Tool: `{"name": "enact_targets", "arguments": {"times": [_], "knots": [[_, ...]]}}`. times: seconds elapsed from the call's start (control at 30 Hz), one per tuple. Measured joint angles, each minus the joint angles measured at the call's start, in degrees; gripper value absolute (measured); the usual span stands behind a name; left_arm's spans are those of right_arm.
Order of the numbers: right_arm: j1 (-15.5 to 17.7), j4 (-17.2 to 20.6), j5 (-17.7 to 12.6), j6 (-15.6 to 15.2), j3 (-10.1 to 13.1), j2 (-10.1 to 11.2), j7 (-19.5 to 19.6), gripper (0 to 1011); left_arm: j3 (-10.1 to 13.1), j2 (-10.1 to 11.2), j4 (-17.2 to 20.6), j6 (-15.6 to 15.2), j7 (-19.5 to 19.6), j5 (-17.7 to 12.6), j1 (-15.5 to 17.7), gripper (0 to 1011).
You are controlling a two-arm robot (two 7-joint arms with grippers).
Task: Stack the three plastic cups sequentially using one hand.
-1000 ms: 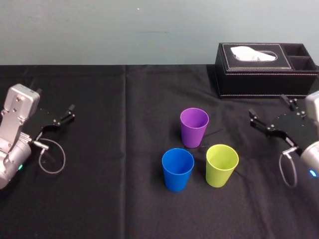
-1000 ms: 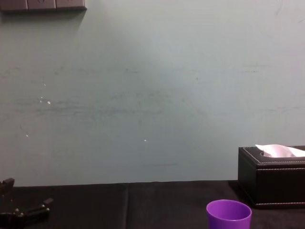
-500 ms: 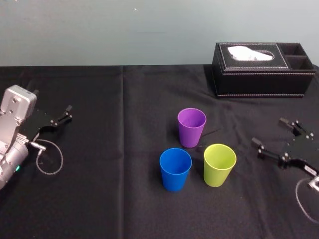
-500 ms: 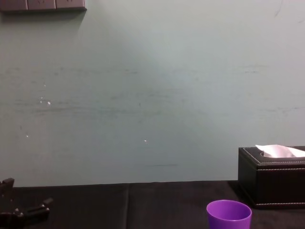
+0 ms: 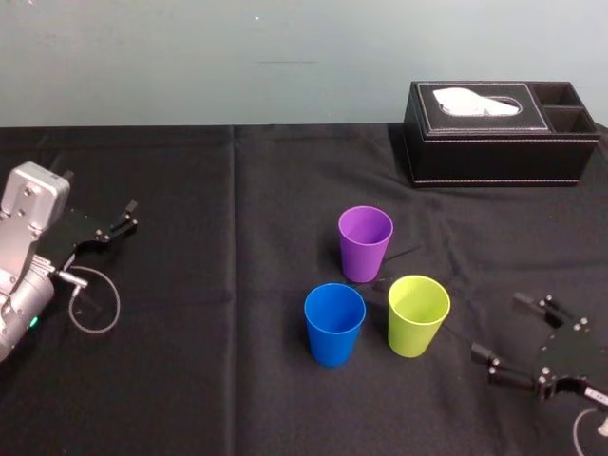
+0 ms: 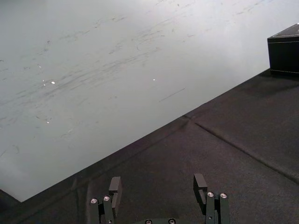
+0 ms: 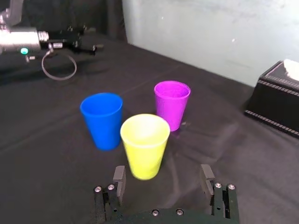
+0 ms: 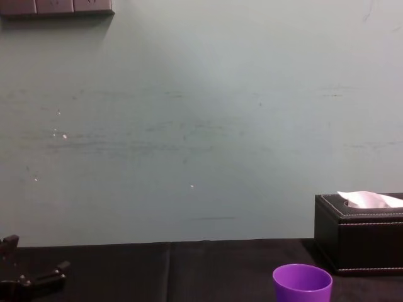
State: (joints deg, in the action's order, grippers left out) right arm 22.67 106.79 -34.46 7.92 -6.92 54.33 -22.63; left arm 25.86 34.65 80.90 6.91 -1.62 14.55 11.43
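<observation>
"Right wrist view: what sits dead ahead of the right gripper (image 7: 162, 176)?"
"The yellow-green cup (image 7: 145, 145). It is upright, mouth up, long axis vertical, near and lined up with the gap between the fingers. Fingers are spread wide, holding nothing."
"The other two?"
"The blue cup (image 7: 102, 120) and the purple cup (image 7: 172, 103) stand beyond the yellow-green one, each a bit off the approach line, on opposite sides. All three are upright and apart, none nested."
"Which arm is nearer?"
"Right, clearly. The left gripper (image 5: 125, 217) is parked well apart, past the cups on their far side, with fingers spread and empty. The likely move is the right gripper going straight forward to close on the yellow-green cup's wall."
</observation>
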Motion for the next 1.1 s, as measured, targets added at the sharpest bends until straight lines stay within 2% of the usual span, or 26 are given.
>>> {"name": "enact_targets", "arguments": {"times": [0.23,0.57,1.1], "knots": [[-2.94,-1.86,3.09,-1.17,-2.84,-2.24,-1.08,1003,0.00,0.00,0.00,0.00,0.00,0.00,0.00,1011],[-8.91,-5.69,6.81,-2.73,-6.48,-6.75,-3.03,1003,0.00,0.00,0.00,0.00,0.00,0.00,0.00,1012],[-15.35,-10.78,8.06,-4.18,-8.56,-12.40,-7.01,1003,0.00,0.00,0.00,0.00,0.00,0.00,0.00,1011]]}}
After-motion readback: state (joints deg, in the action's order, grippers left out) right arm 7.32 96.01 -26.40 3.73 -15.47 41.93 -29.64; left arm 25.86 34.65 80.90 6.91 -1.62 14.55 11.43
